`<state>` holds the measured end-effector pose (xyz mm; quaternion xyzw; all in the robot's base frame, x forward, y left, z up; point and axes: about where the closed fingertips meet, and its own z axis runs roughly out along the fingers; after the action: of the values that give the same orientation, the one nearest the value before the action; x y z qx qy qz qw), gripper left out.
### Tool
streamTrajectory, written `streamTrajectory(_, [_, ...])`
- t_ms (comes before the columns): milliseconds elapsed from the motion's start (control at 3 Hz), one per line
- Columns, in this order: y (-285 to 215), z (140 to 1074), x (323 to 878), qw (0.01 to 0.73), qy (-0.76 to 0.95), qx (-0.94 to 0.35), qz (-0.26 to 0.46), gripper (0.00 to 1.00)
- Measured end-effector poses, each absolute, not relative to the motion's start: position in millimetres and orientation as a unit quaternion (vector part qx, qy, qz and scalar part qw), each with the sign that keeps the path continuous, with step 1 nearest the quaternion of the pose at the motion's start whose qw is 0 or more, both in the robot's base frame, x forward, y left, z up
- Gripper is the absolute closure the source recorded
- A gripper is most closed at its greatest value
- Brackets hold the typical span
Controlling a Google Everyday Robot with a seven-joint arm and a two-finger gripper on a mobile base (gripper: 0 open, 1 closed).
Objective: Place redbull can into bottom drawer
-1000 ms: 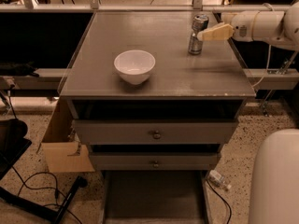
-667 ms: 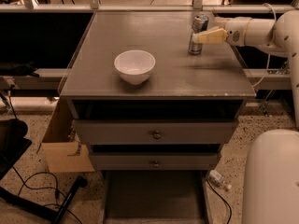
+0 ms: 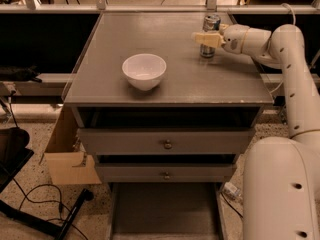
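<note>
The redbull can, slim and silver-blue, stands upright at the back right of the grey cabinet top. My gripper reaches in from the right at the can's mid-height, and its beige tip crosses in front of the can's body. The bottom drawer is pulled out at floor level below the two knobbed drawers. Its flat grey floor is bare.
A white bowl sits at the centre left of the cabinet top. An open cardboard box stands left of the cabinet. Cables and a black stand lie on the floor at left. My white body fills the lower right.
My gripper has moved left along the cabinet top, from beside the can to across its front. The can and the bowl have not moved.
</note>
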<state>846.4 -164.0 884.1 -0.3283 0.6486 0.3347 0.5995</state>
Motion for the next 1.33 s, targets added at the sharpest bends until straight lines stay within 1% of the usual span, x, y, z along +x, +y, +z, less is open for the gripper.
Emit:
streamTrajectory(667, [-163,884,847,0.601,0.647,-0.328,0.336,0.88])
streamTrajectory(1000, [-163,885,847,0.601,0.647,-0.328,0.336,1.00])
streamTrajectory(1333, [-156,916,835,0.614,0.622,-0.341,0.347,1.00])
